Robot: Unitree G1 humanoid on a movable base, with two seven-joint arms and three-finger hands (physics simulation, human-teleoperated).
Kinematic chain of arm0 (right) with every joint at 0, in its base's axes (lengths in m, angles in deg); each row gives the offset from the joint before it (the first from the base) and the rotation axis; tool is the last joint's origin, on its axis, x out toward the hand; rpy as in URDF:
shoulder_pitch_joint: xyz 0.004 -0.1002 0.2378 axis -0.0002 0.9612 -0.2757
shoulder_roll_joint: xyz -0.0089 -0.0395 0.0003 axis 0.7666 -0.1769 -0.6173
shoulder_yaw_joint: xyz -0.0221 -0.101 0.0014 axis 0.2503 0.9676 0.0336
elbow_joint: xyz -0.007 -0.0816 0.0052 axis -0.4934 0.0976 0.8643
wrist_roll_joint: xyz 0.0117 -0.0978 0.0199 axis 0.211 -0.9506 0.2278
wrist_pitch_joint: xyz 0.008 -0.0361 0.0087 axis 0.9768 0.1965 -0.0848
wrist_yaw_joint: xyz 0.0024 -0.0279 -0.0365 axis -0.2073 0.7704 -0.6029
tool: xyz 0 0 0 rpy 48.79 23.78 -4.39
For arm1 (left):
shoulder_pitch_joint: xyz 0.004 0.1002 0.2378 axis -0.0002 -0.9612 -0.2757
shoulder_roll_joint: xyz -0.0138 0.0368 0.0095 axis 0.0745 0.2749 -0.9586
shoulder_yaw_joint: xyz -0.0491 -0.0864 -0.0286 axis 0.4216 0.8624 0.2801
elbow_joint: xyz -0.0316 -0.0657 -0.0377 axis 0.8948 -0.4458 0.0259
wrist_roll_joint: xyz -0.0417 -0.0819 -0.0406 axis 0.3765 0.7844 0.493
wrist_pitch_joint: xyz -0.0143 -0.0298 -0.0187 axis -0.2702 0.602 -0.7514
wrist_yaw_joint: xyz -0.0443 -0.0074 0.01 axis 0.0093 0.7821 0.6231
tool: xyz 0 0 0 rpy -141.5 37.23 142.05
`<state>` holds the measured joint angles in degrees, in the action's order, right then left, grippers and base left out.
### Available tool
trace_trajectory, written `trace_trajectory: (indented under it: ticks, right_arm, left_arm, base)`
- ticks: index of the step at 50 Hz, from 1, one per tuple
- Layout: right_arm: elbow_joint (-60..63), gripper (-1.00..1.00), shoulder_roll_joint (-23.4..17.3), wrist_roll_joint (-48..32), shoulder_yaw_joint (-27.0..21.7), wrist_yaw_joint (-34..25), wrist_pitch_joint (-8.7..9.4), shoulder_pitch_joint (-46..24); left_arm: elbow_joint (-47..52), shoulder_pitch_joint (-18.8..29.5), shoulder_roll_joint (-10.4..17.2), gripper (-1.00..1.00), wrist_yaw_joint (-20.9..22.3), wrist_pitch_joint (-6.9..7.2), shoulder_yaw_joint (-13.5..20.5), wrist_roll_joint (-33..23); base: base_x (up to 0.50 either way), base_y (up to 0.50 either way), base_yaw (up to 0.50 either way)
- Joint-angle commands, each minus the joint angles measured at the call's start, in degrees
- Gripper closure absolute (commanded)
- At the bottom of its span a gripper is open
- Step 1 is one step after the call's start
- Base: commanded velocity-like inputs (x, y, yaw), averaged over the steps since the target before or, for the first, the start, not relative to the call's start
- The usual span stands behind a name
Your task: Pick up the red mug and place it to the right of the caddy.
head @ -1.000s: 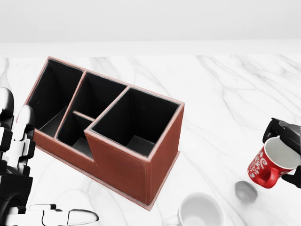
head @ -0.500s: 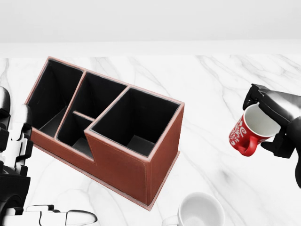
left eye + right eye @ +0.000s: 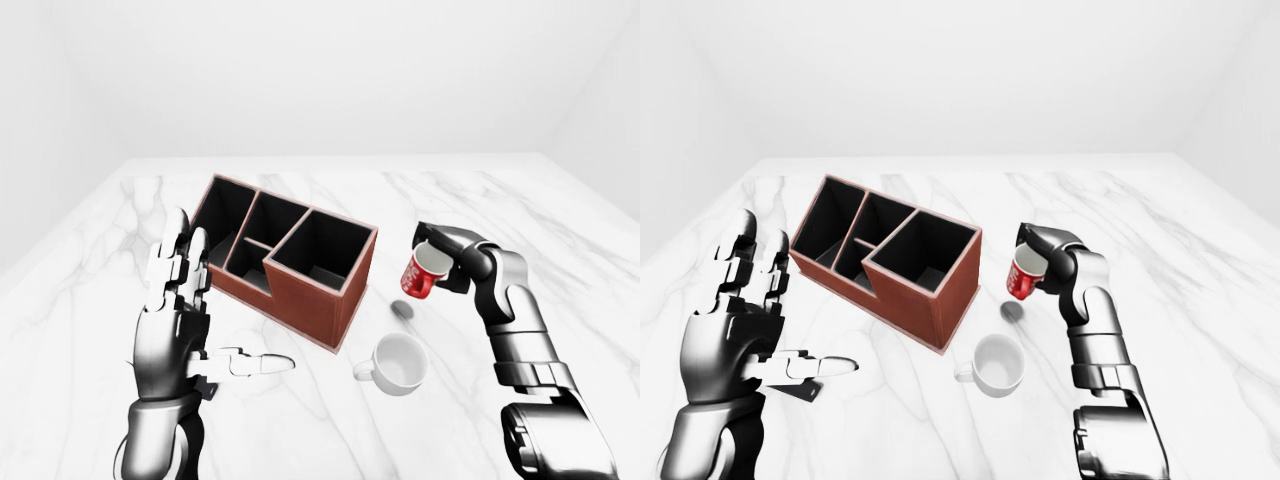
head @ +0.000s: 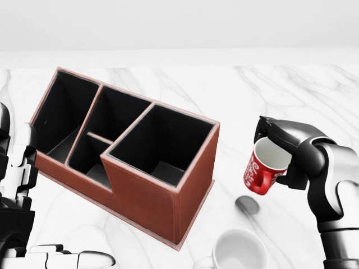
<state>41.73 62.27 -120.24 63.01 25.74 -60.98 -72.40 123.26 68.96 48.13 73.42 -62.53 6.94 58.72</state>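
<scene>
While the carry runs: stage of task: transport, mug airborne, not yet set down.
Change: red mug [image 4: 263,167] now much closer to the caddy [image 4: 162,185] than a second ago, when at the head view's far right edge; shifted leftward and slightly up across the two earlier pictures.
Meaning: lateral approach largely done; lowering and release left, by my judgement.
Mug position: off the marble table [image 4: 269,95], just right of the caddy's right wall, tilted with the open mouth toward upper right, handle low; small round shadow on the marble below it.
Right hand [image 4: 280,151]: closed on the mug, dark fingers over the rim and behind the body; forearm rising from the head view's lower right, elbow bent, wrist turned inward.
Left hand [image 3: 180,300]: empty, fingers spread and upright, thumb pointing right, left of the caddy and clear of it.
Nearby: white mug [image 4: 238,252] on the table below the red one; possible crowding at set-down.
</scene>
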Motion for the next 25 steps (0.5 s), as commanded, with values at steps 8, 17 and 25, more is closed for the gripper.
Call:
trace_trajectory:
  ticks: [8,17,25]
  right_arm:
    - [-10.94,1.0,2.29,-1.37,2.9,3.31,0.0,-4.17]
    - [-14.51,1.0,1.96,-1.49,3.06,5.96,0.0,-5.46]
    - [-19.3,1.0,2.59,-0.43,3.82,9.71,0.0,-6.67]
  left_arm:
    - [0.66,-0.16,0.03,-1.0,-0.01,0.0,0.03,0.13]
    - [0.74,-0.35,-0.04,-1.0,0.07,0.0,-0.05,0.13]
    - [0.72,-0.21,-0.04,-1.0,0.13,0.0,0.2,0.27]
  base:
    - [0.0,0.0,0.0]
    - [0.0,0.0,0.0]
    - [0.0,0.0,0.0]
